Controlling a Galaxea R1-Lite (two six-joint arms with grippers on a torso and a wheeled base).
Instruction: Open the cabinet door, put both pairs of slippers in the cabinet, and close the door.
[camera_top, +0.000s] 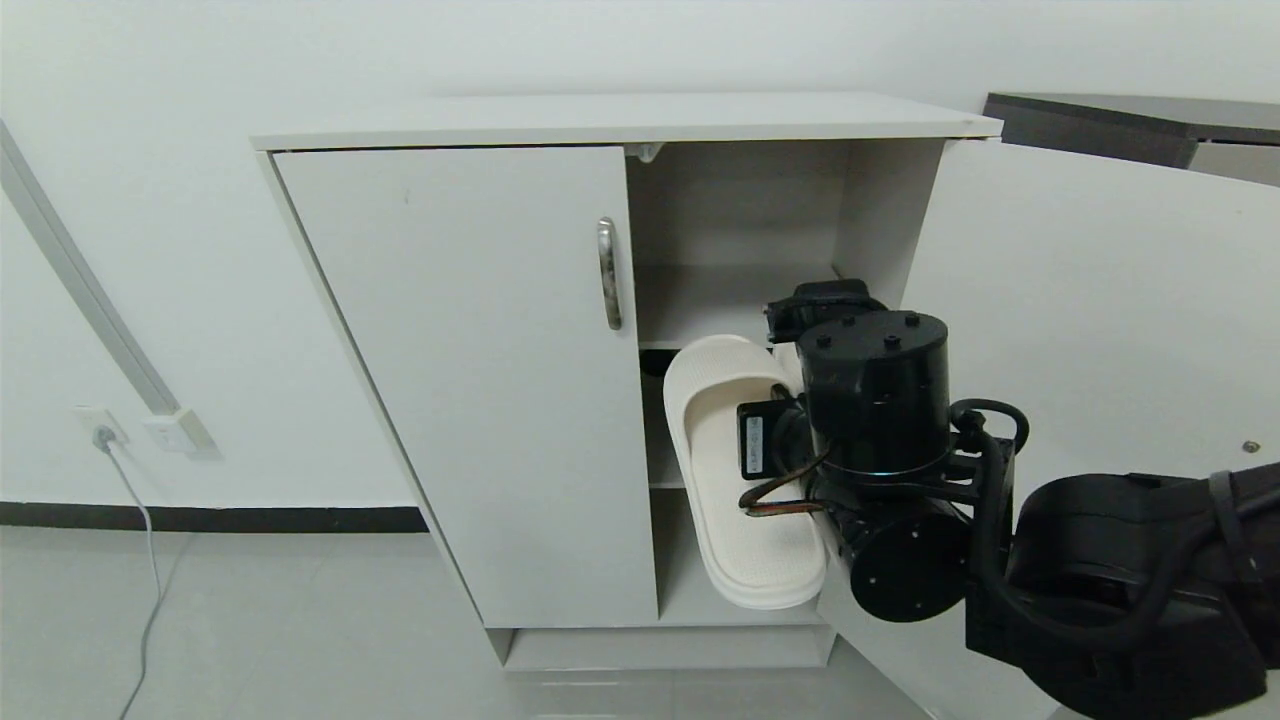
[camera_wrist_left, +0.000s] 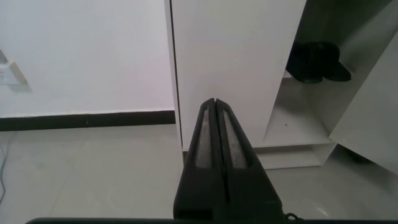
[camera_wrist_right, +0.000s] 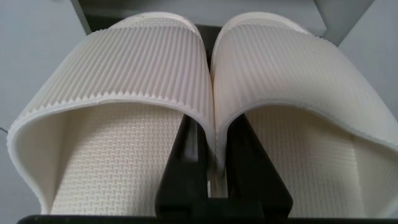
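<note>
The right tool (camera_wrist_right: 214, 158) is pinching the white slippers (camera_top: 735, 480) by their two inner strap edges, pressed together between its fingers (camera_wrist_right: 186, 155). The pair is hanging steeply tilted, toes uppermost, at the open right half of the cabinet (camera_top: 620, 120). It is spanning from about the edge of the upper shelf (camera_top: 720, 300) down to the bottom compartment. The left tool (camera_wrist_left: 214, 143) is sitting closed and empty above the floor (camera_wrist_left: 93, 162), facing the cabinet front.

The main risk is lying in that steep tilt. Held this way, the pair is looking taller than any one compartment, so pushing it in as it is would probably be jamming the toes or heels against a shelf edge. The wrist would likely need to level the pair first.

The grip is also looking thin, since only the soft strap edges are being held. Any snag could be peeling one slipper loose and dropping it to the floor.

A dark pair (camera_wrist_left: 317, 62) is already sitting on the shelf above the bottom compartment, so a careless entry could be shoving it back or sideways.

The forearm is working close to the open door (camera_top: 1080, 330), and a swing could be knocking it. The slippers' near edge is also passing just beside the closed door (camera_top: 460, 380). Heels left sticking out would be blocking the door from closing.
</note>
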